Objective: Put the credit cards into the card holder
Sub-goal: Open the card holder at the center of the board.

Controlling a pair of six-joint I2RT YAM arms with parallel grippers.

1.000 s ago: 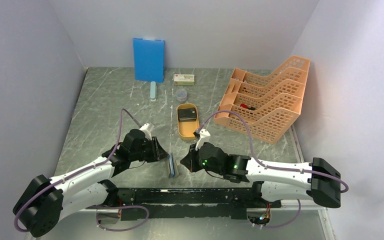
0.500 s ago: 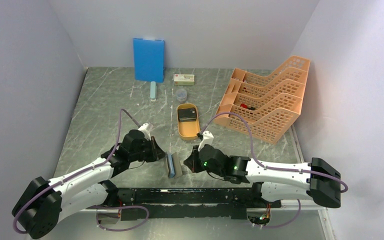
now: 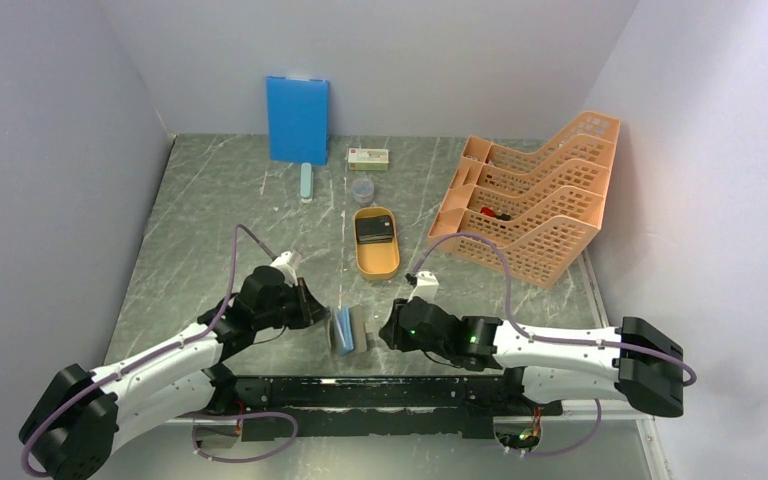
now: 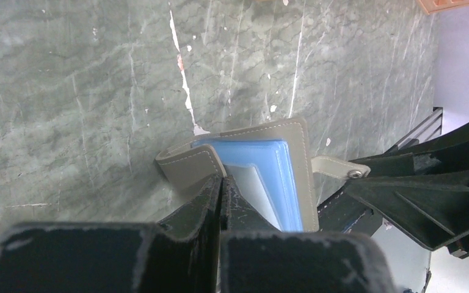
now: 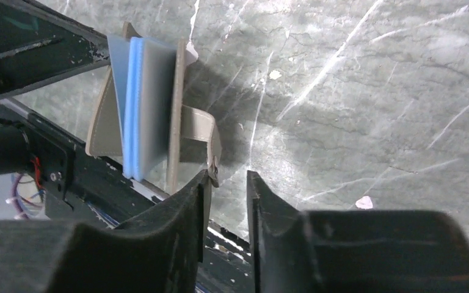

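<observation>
The card holder (image 3: 347,329) stands on edge near the table's front, its taupe covers spread and its blue inner faces showing (image 4: 262,168). My left gripper (image 3: 322,318) is shut on its left cover, fingertips pinched together at the fold (image 4: 221,180). My right gripper (image 3: 391,326) sits just right of the holder with its jaws a little apart (image 5: 227,177). The holder's snap strap (image 5: 203,131) hangs against that gripper's left finger, unpinched. The credit cards (image 3: 373,231), dark and stacked, lie in the orange oval tray (image 3: 362,264) behind.
An orange file rack (image 3: 530,205) stands at the right. At the back are a blue board (image 3: 297,118), a white-and-green box (image 3: 368,157), a small clear cup (image 3: 361,188) and a pale bar (image 3: 306,181). A black rail (image 3: 380,392) runs along the near edge.
My left gripper closed on the holder's left cover. My right gripper parted its jaws, let the strap go and drew back to the right. The holder now stands spread wider.
</observation>
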